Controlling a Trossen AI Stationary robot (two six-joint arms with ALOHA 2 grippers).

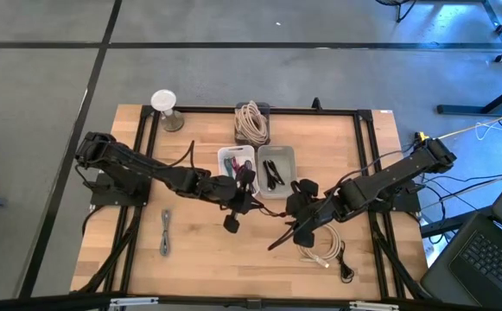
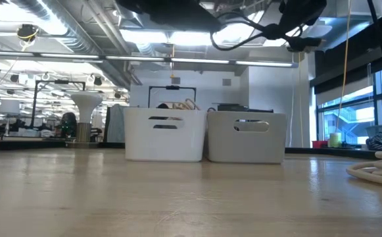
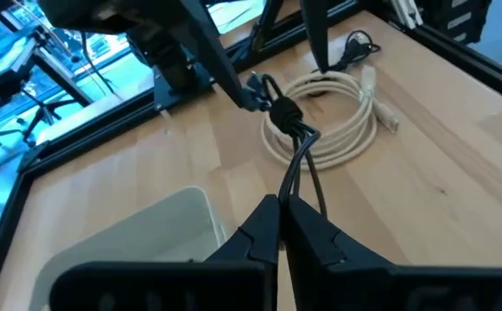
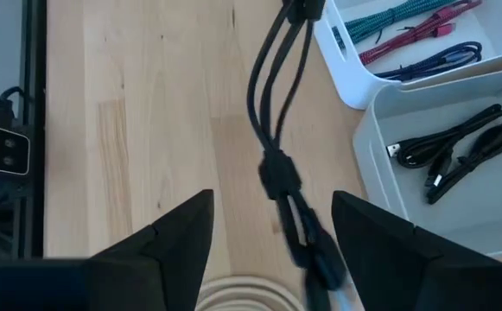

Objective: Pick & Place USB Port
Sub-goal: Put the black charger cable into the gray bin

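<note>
High view — two white bins [image 1: 276, 157], one black cable [image 3: 292, 138] pinched by left gripper [image 3: 282, 214].

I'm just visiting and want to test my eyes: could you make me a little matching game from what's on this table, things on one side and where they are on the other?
Things:
1. Black cable
2. White cable coil
3. Coloured cables
4. Grey cable

Places:
A. Alone on the table's left side
B. In the left bin
C. Held by the left gripper, hanging above the table
D. On the table near the open right gripper

Pairs: 1-C, 2-D, 3-B, 4-A
</note>
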